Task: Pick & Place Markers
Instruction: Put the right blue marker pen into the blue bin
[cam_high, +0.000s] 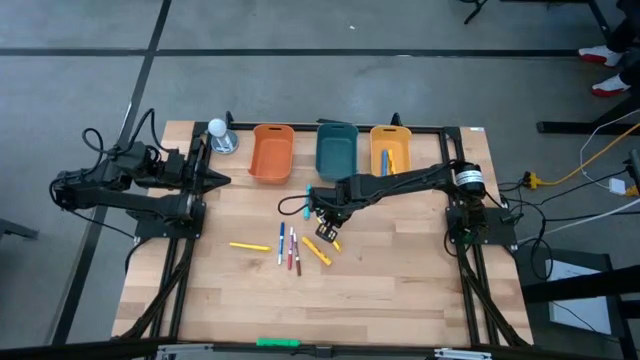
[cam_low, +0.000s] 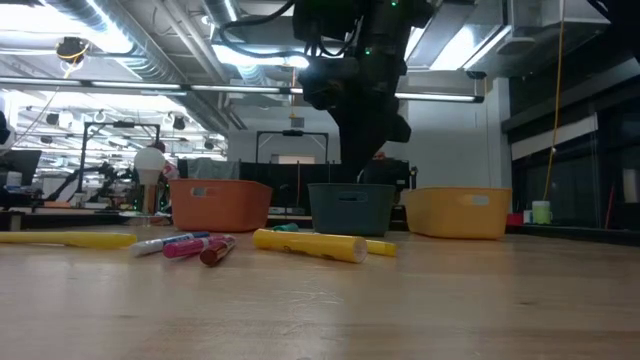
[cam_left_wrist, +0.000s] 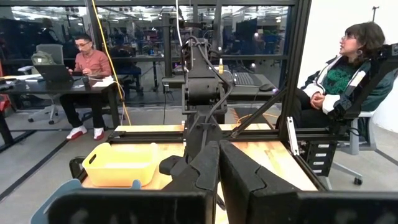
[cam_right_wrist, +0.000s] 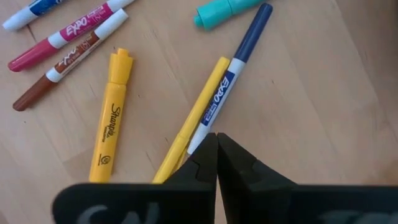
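Several markers lie flat on the wooden table: a thick yellow one (cam_right_wrist: 112, 130), a thin yellow one (cam_right_wrist: 196, 115), a white one with a blue cap (cam_right_wrist: 233, 74), a teal one (cam_right_wrist: 227, 9), a pink one (cam_right_wrist: 68, 34) and a brown one (cam_right_wrist: 62, 62). My right gripper (cam_right_wrist: 216, 142) points steeply down over the near ends of the thin yellow and the blue-capped marker, fingers shut. In the high view it (cam_high: 326, 226) stands mid-table, in front of the teal bin (cam_high: 336, 150). My left gripper (cam_high: 215, 181) waits shut at the far left, holding nothing. My right gripper's shut fingertips (cam_right_wrist: 205, 155) stand over the white end of the blue-capped marker (cam_right_wrist: 198, 140), coming from above. The fingers themselves cover that spot, but they are well above it and touch neither the marker nor the table.
An orange bin (cam_high: 271, 152), the teal bin and a yellow bin (cam_high: 390, 150) holding a few markers stand in a row along the far edge. A white ball on a metal base (cam_high: 218, 135) is at the far left. A green stick (cam_high: 278, 342) lies at the near edge. One yellow marker (cam_high: 250, 245) lies alone to the left.
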